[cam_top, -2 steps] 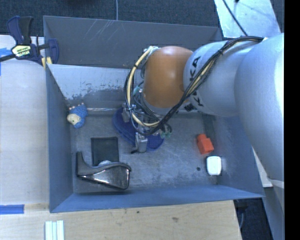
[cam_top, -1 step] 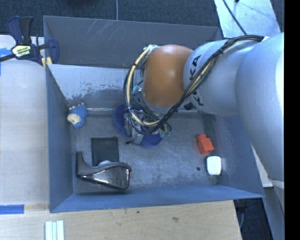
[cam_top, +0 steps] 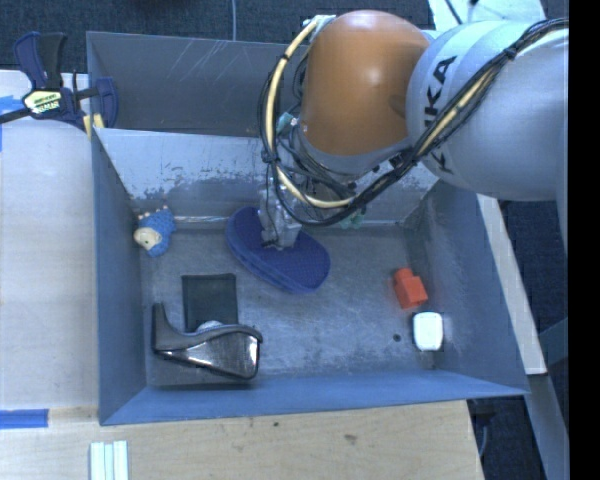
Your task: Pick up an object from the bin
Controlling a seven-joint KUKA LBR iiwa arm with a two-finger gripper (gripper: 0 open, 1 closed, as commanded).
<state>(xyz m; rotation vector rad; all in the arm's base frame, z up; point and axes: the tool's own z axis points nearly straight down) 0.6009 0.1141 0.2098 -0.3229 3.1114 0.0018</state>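
Gripper (cam_top: pixel 280 230) is seen low on the dark blue oval pad (cam_top: pixel 285 256), mid-bin near the back wall. Claw width cannot be told. Risk: the flat pad may be caught only at its edge and dropped.

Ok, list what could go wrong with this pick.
1. The jaws are down on the flat blue oval pad, off-centre toward its back end. Lifted from there, it may tilt or slip out.
2. The pad lies close to the bin's back wall, so the bulky wrist might brush that wall.
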